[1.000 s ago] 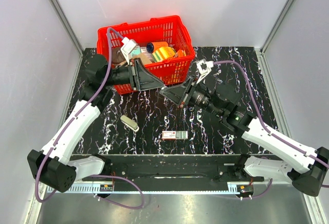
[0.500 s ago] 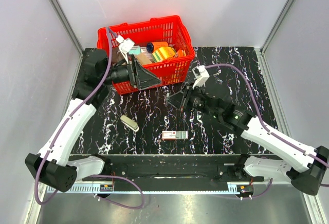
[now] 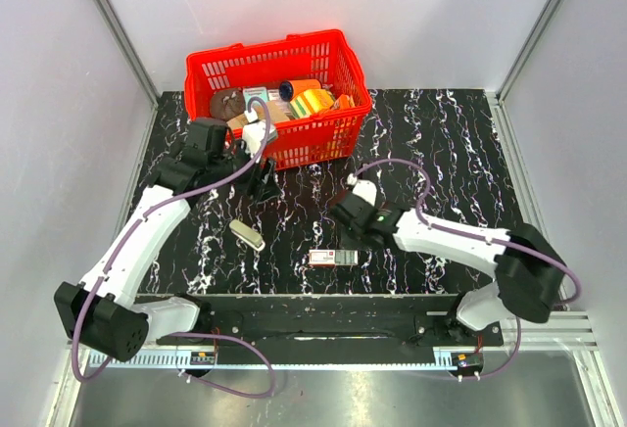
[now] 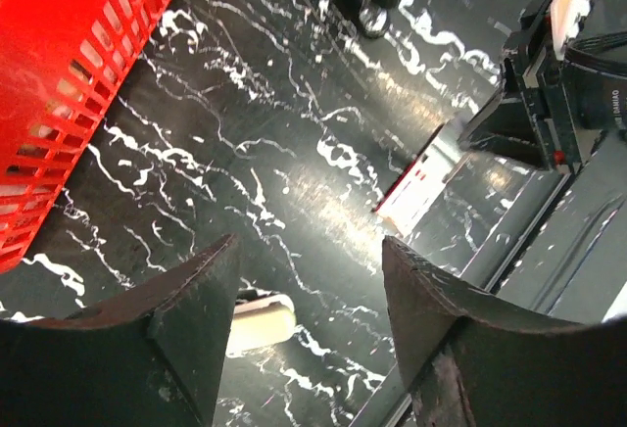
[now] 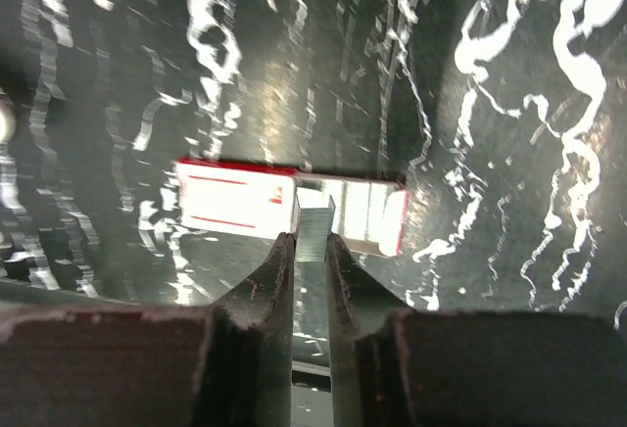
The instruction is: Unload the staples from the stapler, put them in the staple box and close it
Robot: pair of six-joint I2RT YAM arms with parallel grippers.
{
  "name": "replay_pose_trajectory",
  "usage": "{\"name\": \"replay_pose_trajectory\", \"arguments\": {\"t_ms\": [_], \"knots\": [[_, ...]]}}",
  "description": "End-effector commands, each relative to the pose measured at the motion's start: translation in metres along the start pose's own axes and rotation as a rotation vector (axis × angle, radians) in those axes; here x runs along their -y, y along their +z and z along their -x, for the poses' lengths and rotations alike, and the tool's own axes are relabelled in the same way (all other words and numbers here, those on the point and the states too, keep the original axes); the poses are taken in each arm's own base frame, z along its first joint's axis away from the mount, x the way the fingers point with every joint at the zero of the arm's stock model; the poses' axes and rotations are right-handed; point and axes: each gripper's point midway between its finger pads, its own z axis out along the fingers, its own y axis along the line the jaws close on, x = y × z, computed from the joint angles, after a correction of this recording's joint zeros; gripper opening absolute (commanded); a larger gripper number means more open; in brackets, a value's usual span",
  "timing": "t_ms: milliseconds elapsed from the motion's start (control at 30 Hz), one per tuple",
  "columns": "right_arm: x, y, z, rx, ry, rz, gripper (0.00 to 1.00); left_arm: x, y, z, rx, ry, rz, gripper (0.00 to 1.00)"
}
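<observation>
Pinching a short staple strip (image 5: 315, 223) between nearly closed fingers, your right gripper (image 5: 309, 243) hangs over the black marbled table (image 3: 441, 143), with the red-and-white staple box (image 5: 235, 197) directly beyond its fingertips. That is the relation to watch. In the right wrist view the box's long axis runs left to right across the fingers, while the strip points away along them. The strip's far end overlaps the box's paler right half, which looks like the open part, though these views do not show whether strip and box touch. The next move is probably a lowering and release into that half, so keep the strip centred there rather than over the printed part. The cream stapler (image 3: 247, 235) lies well to the left of the box, its long axis diagonal. It is nearer your left gripper (image 4: 309, 246), whose fingers are spread wide and hold nothing. In the left wrist view the stapler shows low between those fingers, with the red basket (image 3: 294, 60) beyond.
</observation>
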Motion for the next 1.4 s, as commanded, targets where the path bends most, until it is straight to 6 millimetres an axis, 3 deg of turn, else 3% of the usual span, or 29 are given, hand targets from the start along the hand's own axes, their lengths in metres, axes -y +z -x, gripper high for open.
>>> {"name": "replay_pose_trajectory", "arguments": {"t_ms": [0,167,367,1367], "knots": [[0.005,0.003,-0.004,0.036,-0.004,-0.139,0.00,-0.011,-0.006,-0.012,-0.029,0.130,0.049,0.62],[0.013,0.015,-0.021,-0.001,0.031,-0.257,0.00,-0.011,-0.005,-0.022,-0.045,0.144,0.047,0.61],[0.011,0.025,-0.035,-0.022,0.035,-0.267,0.00,-0.008,-0.001,-0.031,-0.066,0.137,0.028,0.60],[0.017,0.026,-0.058,-0.091,0.015,-0.283,0.00,0.006,0.002,-0.029,-0.064,0.159,0.009,0.59]]}}
